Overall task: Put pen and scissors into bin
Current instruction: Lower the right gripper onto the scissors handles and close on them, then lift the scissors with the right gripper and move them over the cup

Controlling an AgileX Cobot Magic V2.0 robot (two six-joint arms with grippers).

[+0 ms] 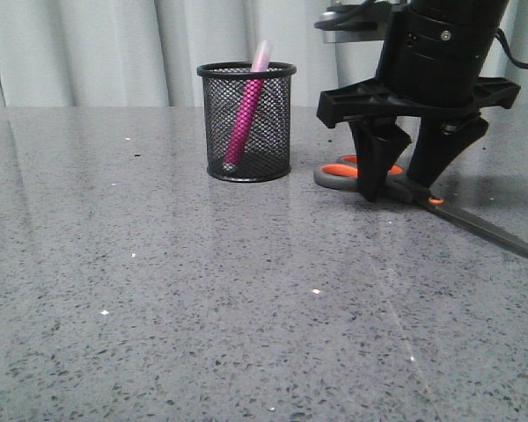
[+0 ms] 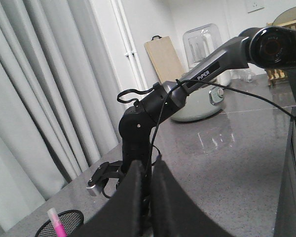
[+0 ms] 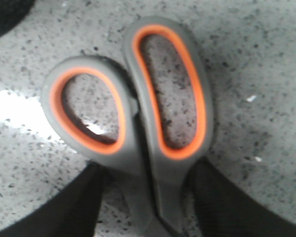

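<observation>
The black wire-mesh bin (image 1: pixel 246 123) stands upright at the back middle of the table. The magenta pen (image 1: pixel 245 114) leans inside it, its clear cap above the rim. The scissors (image 1: pixel 339 176) lie flat on the table to the bin's right, blades pointing to the front right. My right gripper (image 1: pixel 396 186) is down at the table, open, its fingers on either side of the scissors (image 3: pixel 153 123) just below the handle loops, with small gaps on both sides. My left gripper (image 2: pixel 148 165) is shut and empty, raised, and out of the front view. The left wrist view shows the pen (image 2: pixel 56 224) and the bin's rim (image 2: pixel 71 213).
Grey curtains hang behind the speckled grey table (image 1: pixel 202 308). The right arm (image 2: pixel 138 128) stands over the scissors. The left wrist view shows a wooden board (image 2: pixel 163 57) and a pale appliance (image 2: pixel 202 106) on a far counter.
</observation>
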